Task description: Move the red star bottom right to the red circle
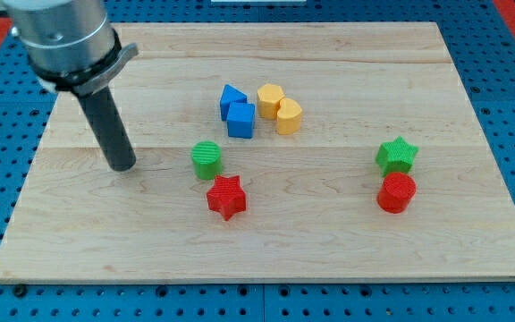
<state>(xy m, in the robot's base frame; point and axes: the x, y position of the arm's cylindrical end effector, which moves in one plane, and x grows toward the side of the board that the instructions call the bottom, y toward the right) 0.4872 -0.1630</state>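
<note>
My tip (124, 166): a bare rod, no hand to open or close; resting on the board (329, 259) at the view's left, well apart from every block
Red star (226, 197): just below the green cylinder (206, 159); left of centre
Red circle (396, 192): far right, touching the green star (397, 155) above it

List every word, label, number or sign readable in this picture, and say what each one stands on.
None: no readable text shows anywhere.
The wooden board is bare wood.
The red star, red circle and other blocks carry only ribbed texture.
The rod ending in my tip is plain dark, its metal collar unmarked.
</note>
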